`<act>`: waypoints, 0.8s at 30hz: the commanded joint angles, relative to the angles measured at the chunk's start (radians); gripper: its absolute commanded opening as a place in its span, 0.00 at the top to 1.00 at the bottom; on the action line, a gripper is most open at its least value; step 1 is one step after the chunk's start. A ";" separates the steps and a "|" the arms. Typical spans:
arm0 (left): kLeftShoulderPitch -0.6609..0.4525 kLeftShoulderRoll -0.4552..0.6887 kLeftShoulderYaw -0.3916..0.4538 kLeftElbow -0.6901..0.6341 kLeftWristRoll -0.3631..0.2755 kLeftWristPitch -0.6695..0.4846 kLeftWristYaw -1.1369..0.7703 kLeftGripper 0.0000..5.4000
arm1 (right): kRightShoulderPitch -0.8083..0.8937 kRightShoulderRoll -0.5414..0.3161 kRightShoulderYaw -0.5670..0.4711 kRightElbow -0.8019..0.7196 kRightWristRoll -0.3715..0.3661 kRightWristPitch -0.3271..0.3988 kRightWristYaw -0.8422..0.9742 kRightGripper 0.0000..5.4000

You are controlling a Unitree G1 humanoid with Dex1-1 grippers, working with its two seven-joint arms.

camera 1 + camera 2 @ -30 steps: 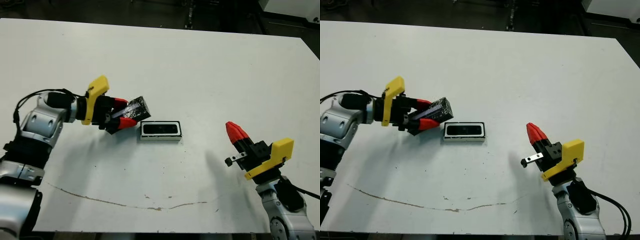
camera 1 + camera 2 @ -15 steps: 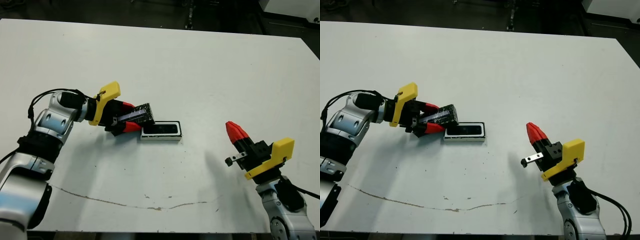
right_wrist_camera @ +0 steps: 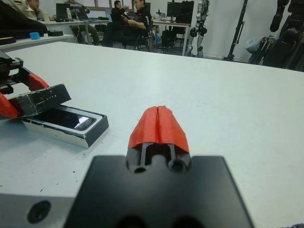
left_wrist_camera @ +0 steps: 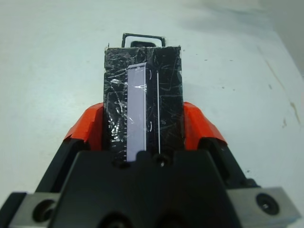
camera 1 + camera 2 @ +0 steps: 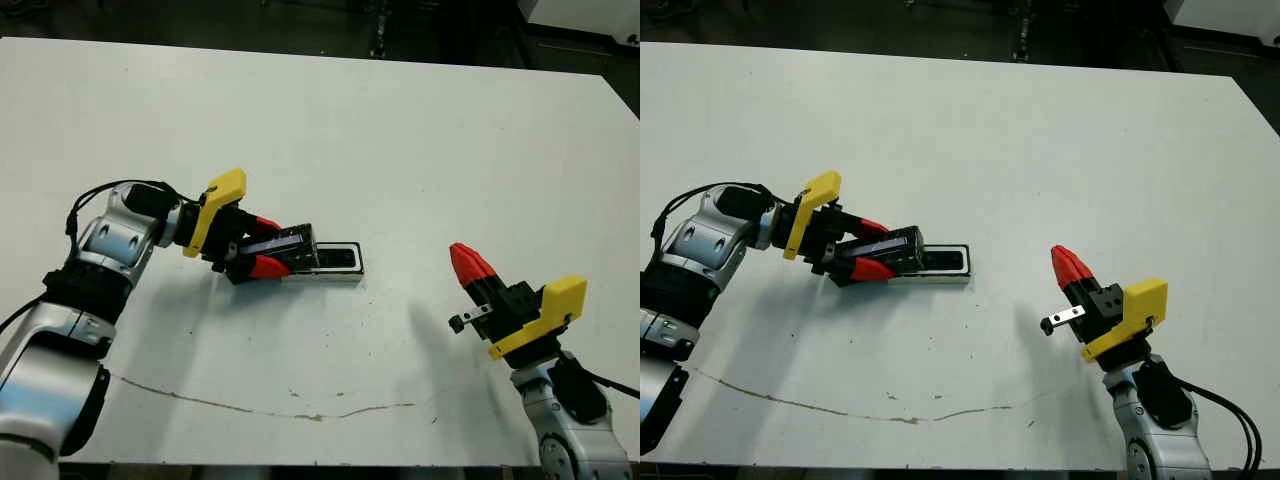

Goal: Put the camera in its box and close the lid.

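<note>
Black lid (image 5: 288, 246) in left tool (image 5: 262, 245) overlaps box (image 5: 338, 262).

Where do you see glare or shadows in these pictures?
Left wrist view: the lid glints with bright streaks across its pale label. Right wrist view: a bright reflection sits on the camera inside the box. Left eye view: soft shadows fall on the table beside both arms.

The two eye views look steeply down from the head onto the table (image 5: 400, 130), sharing nearly the whole top. The left wrist view looks along its fingers, close on the lid (image 4: 142, 104). The right wrist view sits low, facing across the table, catching the box (image 3: 71, 126) at frame left.
</note>
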 commanded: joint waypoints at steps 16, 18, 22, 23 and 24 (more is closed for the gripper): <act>0.221 -0.059 -0.024 -0.348 0.123 -0.017 0.400 0.41 | 0.011 -0.022 -0.003 -0.005 0.003 0.022 -0.007 1.00; 0.227 -0.064 -0.044 -0.391 0.135 0.023 0.424 0.41 | 0.011 -0.022 -0.003 -0.007 0.005 0.022 -0.008 1.00; 0.221 -0.064 -0.078 -0.422 0.136 0.060 0.415 0.41 | 0.013 -0.023 -0.003 -0.014 0.001 0.029 -0.014 1.00; 0.216 -0.062 -0.086 -0.425 0.134 0.075 0.406 0.41 | 0.014 -0.022 -0.004 -0.015 0.003 0.032 -0.015 1.00; 0.212 -0.060 -0.093 -0.429 0.133 0.088 0.398 0.41 | 0.015 -0.022 -0.004 -0.016 0.005 0.035 -0.015 1.00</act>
